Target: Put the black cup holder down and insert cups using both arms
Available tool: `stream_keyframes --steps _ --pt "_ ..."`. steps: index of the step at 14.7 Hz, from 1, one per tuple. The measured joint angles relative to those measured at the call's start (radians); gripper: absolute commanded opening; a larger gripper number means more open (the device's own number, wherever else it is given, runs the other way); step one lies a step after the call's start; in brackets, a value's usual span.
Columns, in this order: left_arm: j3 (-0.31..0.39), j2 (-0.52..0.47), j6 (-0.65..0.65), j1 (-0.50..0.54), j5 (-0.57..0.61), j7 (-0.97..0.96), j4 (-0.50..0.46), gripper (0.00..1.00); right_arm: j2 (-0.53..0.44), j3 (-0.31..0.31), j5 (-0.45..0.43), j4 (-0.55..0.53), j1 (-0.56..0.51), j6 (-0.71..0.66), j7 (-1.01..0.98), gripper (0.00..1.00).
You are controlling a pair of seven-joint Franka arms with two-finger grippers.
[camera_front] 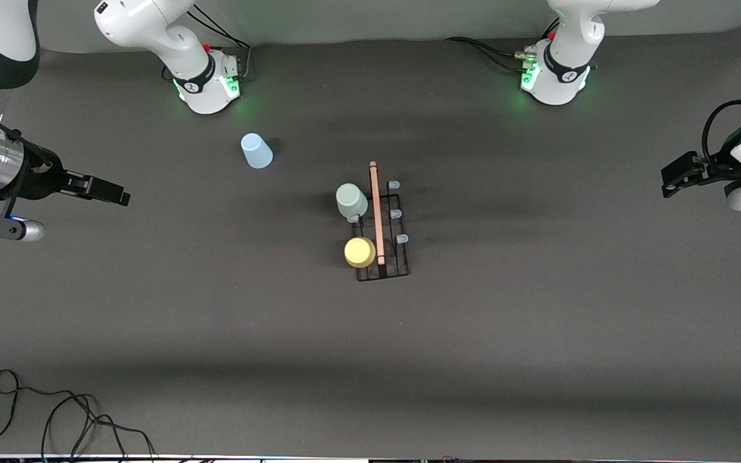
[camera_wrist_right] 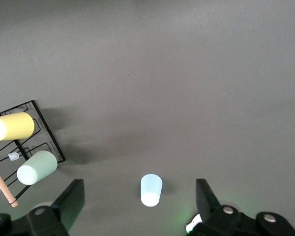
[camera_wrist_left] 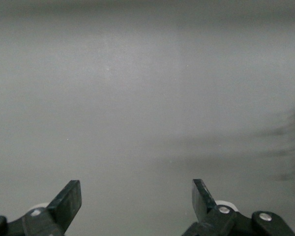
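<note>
The black cup holder (camera_front: 402, 267) stands mid-table with its wooden rod (camera_front: 376, 212) along the top. The pale green cup (camera_front: 351, 200) and the yellow cup (camera_front: 360, 252) hang on prongs on the side toward the right arm's end. The pale blue cup (camera_front: 256, 151) stands alone on the table, near the right arm's base. My right gripper (camera_front: 121, 195) is open and empty at its end of the table; its wrist view shows the blue cup (camera_wrist_right: 151, 190), holder (camera_wrist_right: 46, 130), yellow cup (camera_wrist_right: 12, 126) and green cup (camera_wrist_right: 37, 167). My left gripper (camera_front: 668, 184) is open and empty over its end, above bare mat (camera_wrist_left: 137, 98).
The two arm bases (camera_front: 210, 83) (camera_front: 554, 80) stand along the table's edge farthest from the front camera. Loose black cables (camera_front: 55, 418) lie at the near edge toward the right arm's end. Three bare prong tips (camera_front: 395, 212) face the left arm's end.
</note>
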Motion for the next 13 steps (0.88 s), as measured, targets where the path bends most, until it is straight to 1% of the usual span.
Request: stream_keyframes --steps 4,5,6,11,13 --pt "0.0 0.0 0.0 0.0 0.0 0.0 0.0 1.0 0.002 0.003 -0.018 -0.004 0.0 0.0 0.0 1.0" --pt "0.0 0.0 0.0 0.0 0.0 0.0 0.0 1.0 0.001 0.012 -0.022 -0.005 -0.013 0.0 0.0 1.0" --pt "0.0 0.0 0.0 0.0 0.0 0.0 0.001 1.0 0.0 0.048 -0.024 -0.005 -0.052 0.0 0.0 1.0" --pt "0.0 0.0 0.0 0.0 0.0 0.0 0.001 1.0 -0.018 0.32 -0.064 -0.005 -0.322 -0.001 -0.001 1.0" --pt "0.0 0.0 0.0 0.0 0.0 0.0 0.002 1.0 -0.034 0.493 -0.083 -0.005 -0.479 -0.002 -0.001 1.0"
